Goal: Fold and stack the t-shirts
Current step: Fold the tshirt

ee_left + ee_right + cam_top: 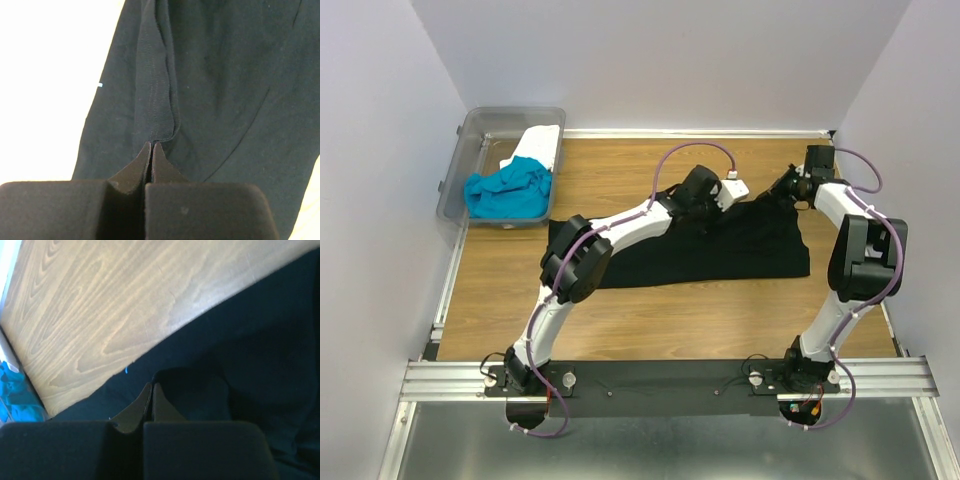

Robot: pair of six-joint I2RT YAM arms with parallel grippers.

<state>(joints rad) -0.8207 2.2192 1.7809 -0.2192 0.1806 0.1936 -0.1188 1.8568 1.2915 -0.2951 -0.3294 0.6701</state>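
Observation:
A large black t-shirt point(740, 250) lies spread over the middle of the wooden table. My left gripper point(713, 212) is at the shirt's far edge, shut on a ribbed band of the black cloth point(155, 100) that runs up into the fingertips point(159, 155). My right gripper point(785, 192) is at the shirt's far right corner. It is shut on a raised fold of the same black cloth point(200, 390). A turquoise-blue t-shirt point(508, 193) and a white t-shirt point(542, 146) lie bunched in the bin.
A clear plastic bin point(460, 160) stands at the far left corner of the table point(620, 320). White walls close in the left, back and right sides. Both arm bases sit on a metal rail point(660, 378) along the near edge.

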